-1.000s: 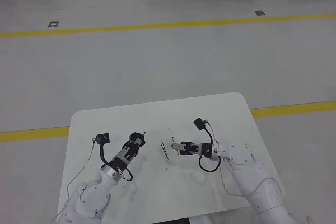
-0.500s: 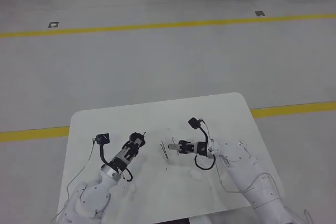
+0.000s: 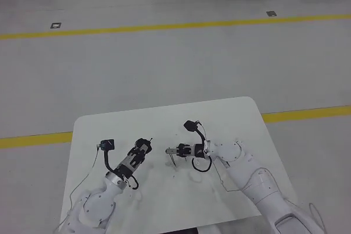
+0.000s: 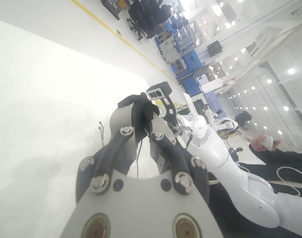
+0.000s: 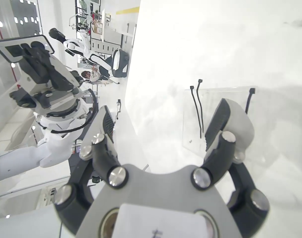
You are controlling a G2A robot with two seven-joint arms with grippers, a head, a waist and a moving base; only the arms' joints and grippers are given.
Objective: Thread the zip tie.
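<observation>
My left gripper hovers over the left half of the white table, shut on a thin black zip tie that runs back between its fingers. Its tip pokes out past the fingertips in the top view. My right gripper stands open near the table's middle, just above several loose black zip ties. They lie on a clear plastic sheet. Two lie side by side between the open fingers, and a third zip tie lies partly behind one finger.
The loose zip ties also lie beyond my left gripper, with the right arm's wrist camera behind them. The rounded table edges lie far from both grippers. A person's hand and dark sleeve show off the table.
My right gripper has moved left across the table, closer to the loose zip ties and the left gripper. The left arm has kept still.
</observation>
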